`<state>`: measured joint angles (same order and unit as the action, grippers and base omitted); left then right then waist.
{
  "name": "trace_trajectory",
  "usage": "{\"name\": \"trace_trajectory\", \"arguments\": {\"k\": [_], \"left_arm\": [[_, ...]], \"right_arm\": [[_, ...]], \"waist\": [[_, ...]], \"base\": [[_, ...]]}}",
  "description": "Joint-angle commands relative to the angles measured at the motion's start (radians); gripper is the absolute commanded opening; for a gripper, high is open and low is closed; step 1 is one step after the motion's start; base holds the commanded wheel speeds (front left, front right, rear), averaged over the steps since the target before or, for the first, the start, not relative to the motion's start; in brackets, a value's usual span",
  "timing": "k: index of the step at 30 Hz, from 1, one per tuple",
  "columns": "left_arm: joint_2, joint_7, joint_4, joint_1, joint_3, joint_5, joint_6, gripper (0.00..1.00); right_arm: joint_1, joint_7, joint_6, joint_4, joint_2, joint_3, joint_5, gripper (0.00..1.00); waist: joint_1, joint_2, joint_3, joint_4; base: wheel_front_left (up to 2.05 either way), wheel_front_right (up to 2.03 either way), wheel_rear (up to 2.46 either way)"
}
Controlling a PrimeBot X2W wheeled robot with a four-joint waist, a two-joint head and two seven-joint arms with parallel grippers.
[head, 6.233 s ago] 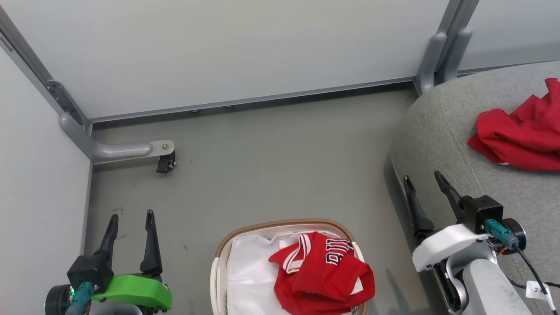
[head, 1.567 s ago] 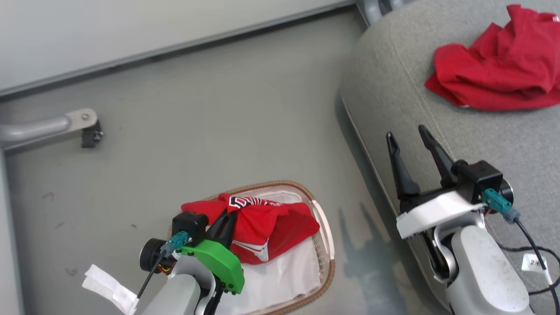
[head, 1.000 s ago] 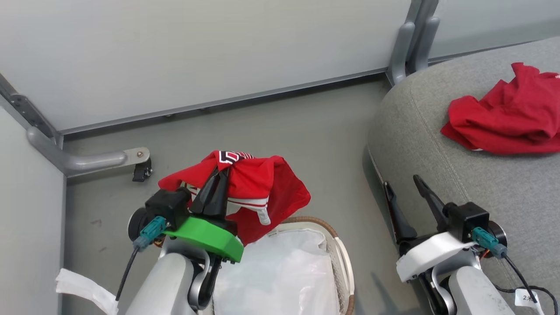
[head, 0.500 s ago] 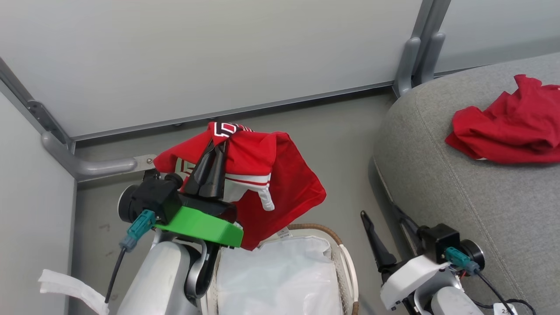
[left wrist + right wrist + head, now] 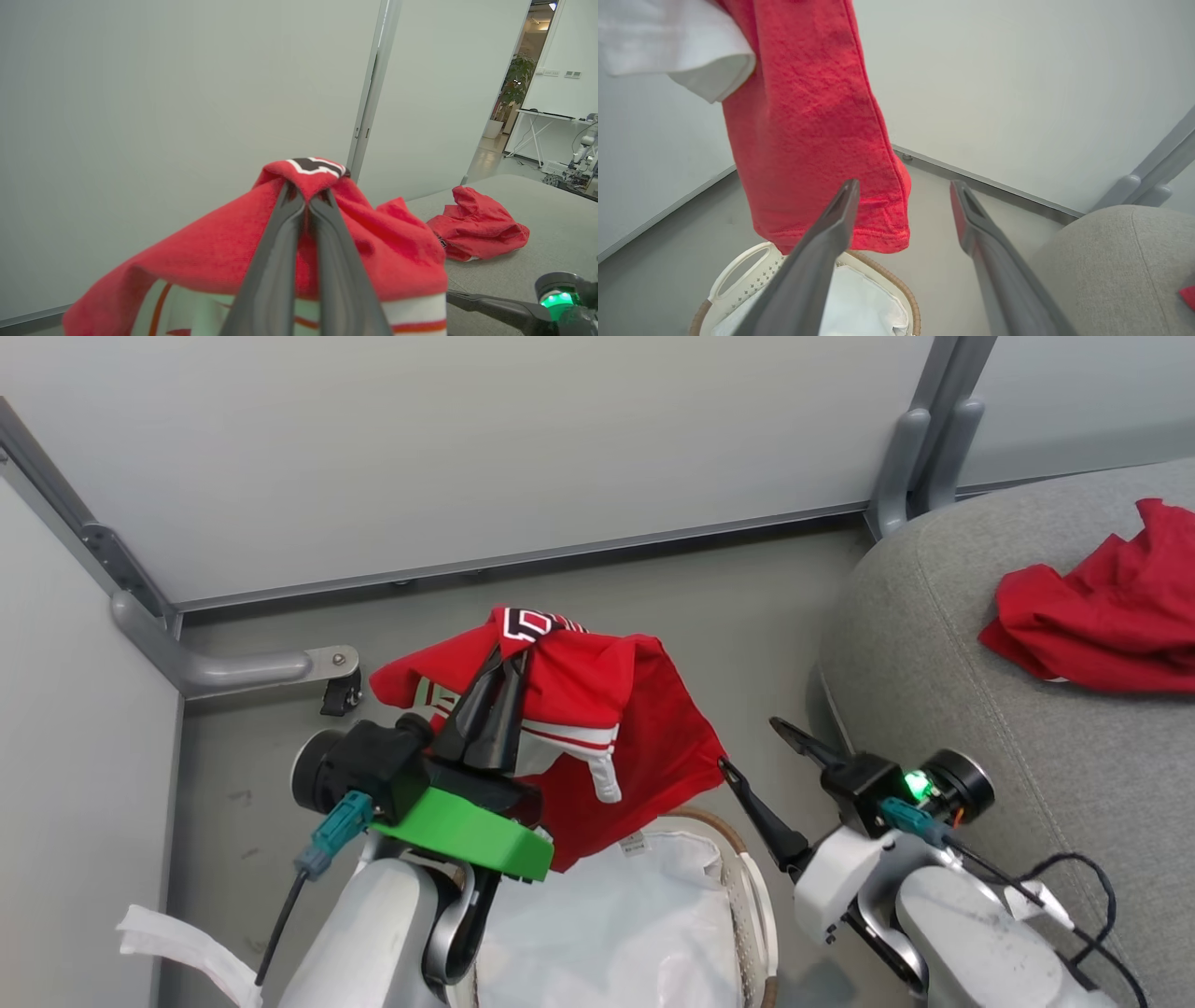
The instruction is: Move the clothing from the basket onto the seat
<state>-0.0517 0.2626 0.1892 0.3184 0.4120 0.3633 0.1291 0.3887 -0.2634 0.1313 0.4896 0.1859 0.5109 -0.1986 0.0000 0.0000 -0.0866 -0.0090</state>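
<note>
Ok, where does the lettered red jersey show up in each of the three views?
Head view: the jersey at centre, hanging from the shut left gripper.
Left wrist view: the jersey lower centre, draped over the gripper's fingers.
Right wrist view: the jersey upper left, hem ending just above the basket.
Shared landmark: the grey seat, at the right in all three.

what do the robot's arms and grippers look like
Both have pale grey forearms, two long dark tapered fingers, a black module and a teal plug with a dark cable. The left gripper sits on a bright green shell; the right gripper sits on a white shell, shows a green light, and its cable carries a white tag.
</note>
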Motion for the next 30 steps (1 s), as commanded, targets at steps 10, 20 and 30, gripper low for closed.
{"name": "trace_trajectory", "arguments": {"k": [10,20,30], "left_arm": [[0.000,0.003,-0.012,0.029,0.048,0.016,0.003,0.00],[0.000,0.003,-0.011,0.048,0.106,0.025,0.003,0.00],[0.000,0.003,-0.006,0.065,0.163,0.043,0.003,0.00]], "right_arm": [[0.205,-0.002,-0.001,0.122,0.092,0.289,-0.140,1.00],[0.354,-0.002,-0.001,0.180,0.127,0.507,-0.244,1.00],[0.406,-0.002,-0.001,0.193,0.109,0.644,-0.364,0.98]], "waist": [[0.0000,0.0000,-0.012,0.030],[0.0000,0.0000,-0.027,0.066],[0.0000,0.0000,-0.041,0.109]], "base": [[0.00,0.00,0.00],[0.00,0.00,0.00],[0.00,0.00,0.00]]}}
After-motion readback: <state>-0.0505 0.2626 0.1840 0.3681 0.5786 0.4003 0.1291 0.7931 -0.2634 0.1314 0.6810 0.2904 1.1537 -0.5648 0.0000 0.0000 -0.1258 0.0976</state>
